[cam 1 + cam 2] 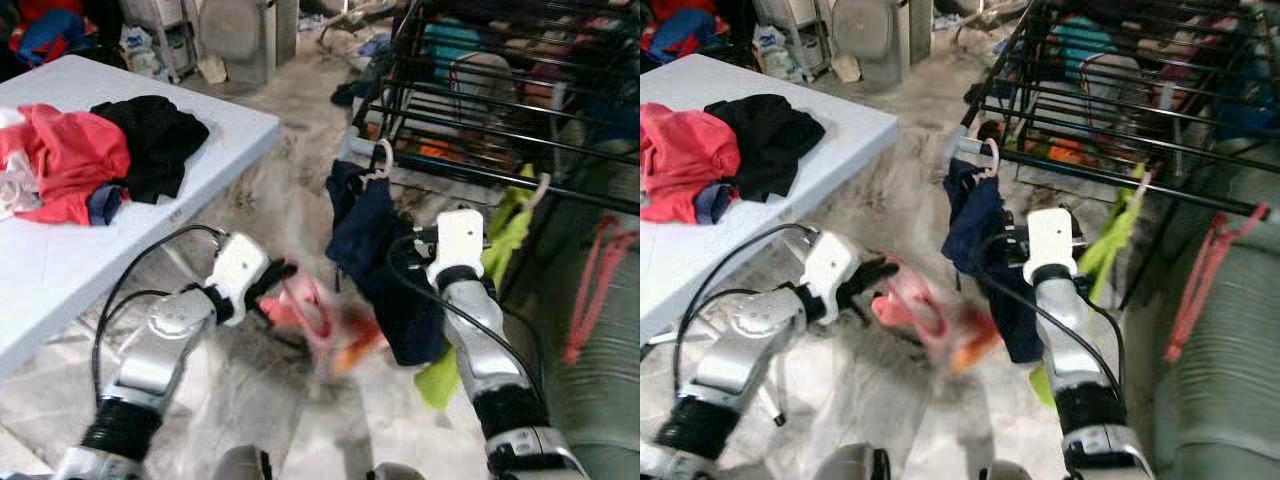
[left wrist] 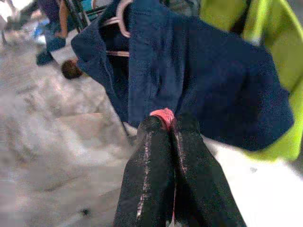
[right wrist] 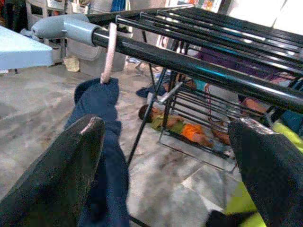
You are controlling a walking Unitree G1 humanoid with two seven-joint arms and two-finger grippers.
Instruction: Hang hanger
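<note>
A navy garment (image 1: 375, 250) hangs on a pink hanger (image 3: 110, 52) hooked over the front bar of the black drying rack (image 3: 189, 66). My right gripper (image 3: 166, 124) is open just below that bar, beside the navy garment, and nothing lies between its fingers. My left gripper (image 1: 280, 275) is shut on a pink-red garment (image 1: 310, 310), which is blurred and hangs low over the floor to the left of the navy one. In the left wrist view a bit of pink cloth (image 2: 163, 115) is pinched at the fingertips. Whether a hanger is inside the pink garment cannot be made out.
A lime green garment (image 1: 505, 240) hangs on the rack beside my right arm. The white table (image 1: 230, 150) at the left carries red clothes (image 1: 70, 160) and black clothes (image 1: 150, 140). A grey ribbed surface (image 1: 600, 380) and a red hanger (image 1: 590, 290) are at the right.
</note>
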